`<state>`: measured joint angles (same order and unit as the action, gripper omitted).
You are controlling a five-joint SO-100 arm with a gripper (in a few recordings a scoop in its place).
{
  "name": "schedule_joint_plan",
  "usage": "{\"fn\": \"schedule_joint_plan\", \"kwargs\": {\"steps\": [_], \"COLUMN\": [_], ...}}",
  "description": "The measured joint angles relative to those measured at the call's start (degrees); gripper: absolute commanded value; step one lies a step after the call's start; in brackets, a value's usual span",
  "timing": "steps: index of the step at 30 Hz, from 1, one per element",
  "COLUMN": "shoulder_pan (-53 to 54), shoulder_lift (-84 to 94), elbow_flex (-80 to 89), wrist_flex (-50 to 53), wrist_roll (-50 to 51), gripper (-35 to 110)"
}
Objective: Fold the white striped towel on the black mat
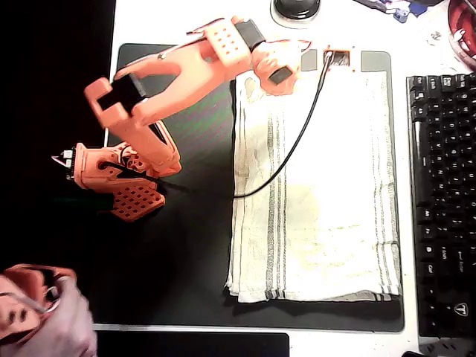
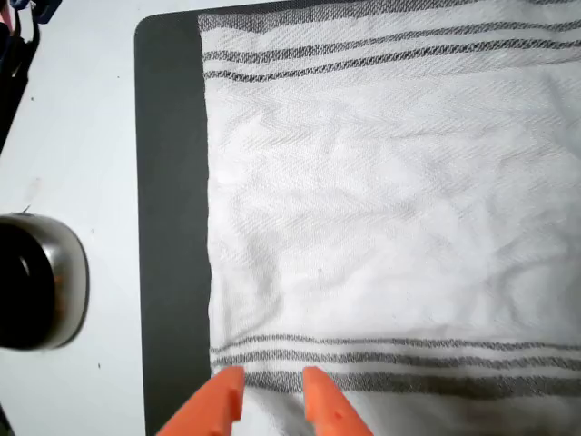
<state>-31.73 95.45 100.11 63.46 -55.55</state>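
I have one towel (image 1: 320, 186) on my screens, a soft cream-white cloth with a fine woven texture, faint yellowish stains near its middle and thin grey-green stripe bands running close to two opposite edges. In the overhead view it lies flat as a rough rectangle on the right half of the mat (image 1: 193, 238), and a doubled edge along its bottom shows more than one layer there. The mat is a single flat matte black sheet with rounded corners, far wider than the towel, resting on a white surface (image 1: 186, 22).

In the wrist view the cloth (image 2: 381, 218) looks lightly creased, with its edge set just in from the mat's (image 2: 172, 227) border. The two orange plastic fingers (image 2: 270, 404) poke up from the bottom of that view, tips a little apart, over the striped band, with nothing between them; I cannot tell if they touch the cloth.

From overhead, the one orange arm (image 1: 171, 82) reaches across the mat's top left to the towel's upper left corner. A thin black cable (image 1: 286, 152) curves across the towel. A black keyboard (image 1: 442, 201) sits right of the mat. In the wrist view, a round dark object with a metallic rim (image 2: 41, 282) rests on the surface beside the mat.
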Motion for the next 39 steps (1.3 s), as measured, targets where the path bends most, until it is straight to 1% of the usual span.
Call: {"fn": "schedule_joint_plan", "kwargs": {"steps": [8, 13, 18, 20, 23, 31, 39], "shoulder_pan": [-2.2, -3.1, -2.2, -1.3, -0.8, -0.7, 0.8], "shoulder_lift": [-23.3, -29.8, -33.8, -34.1, -34.0, -29.8, -13.3], "elbow_flex": [-16.3, -21.8, -22.3, -21.0, -19.3, -12.8, -7.1], "wrist_flex": [-1.0, -1.0, -1.8, -3.3, -5.3, -9.9, -9.6], "wrist_roll": [2.9, 3.2, 3.2, 2.2, 1.1, -0.2, 0.4], "gripper": [18, 17, 14, 10, 0, 0, 0]}}
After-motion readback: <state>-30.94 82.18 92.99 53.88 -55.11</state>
